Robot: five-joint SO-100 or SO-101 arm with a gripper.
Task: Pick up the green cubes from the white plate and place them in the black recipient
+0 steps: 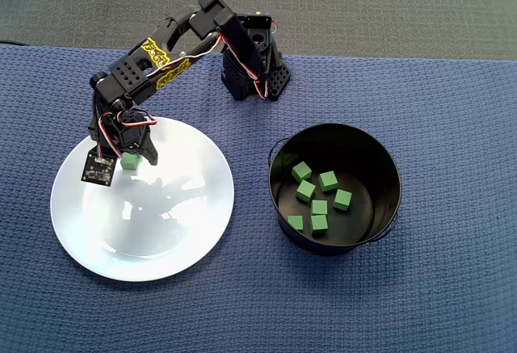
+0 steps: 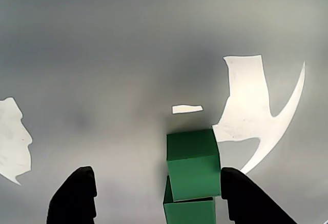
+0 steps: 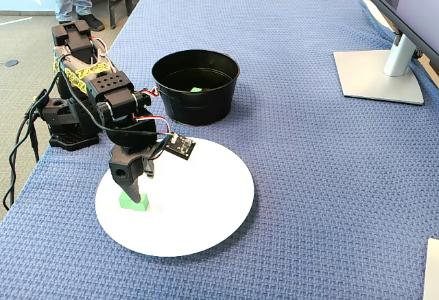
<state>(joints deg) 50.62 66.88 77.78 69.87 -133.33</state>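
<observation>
Gripper [image 2: 156, 196]: wide, straddling one green cube [image 2: 193, 168] at lower centre, unclamped.
Cube: on white plate [image 1: 186, 240], upper left.
Black recipient [image 1: 380, 224]: right of frame, seven cubes [image 1: 320, 205] inside.

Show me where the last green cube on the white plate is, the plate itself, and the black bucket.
green cube [image 3: 135, 203]: fixed view, its front face.
white plate [image 1: 186, 232]: overhead view, bare inner surface.
black bucket [image 3: 199, 108]: fixed view, its outer wall.
</observation>
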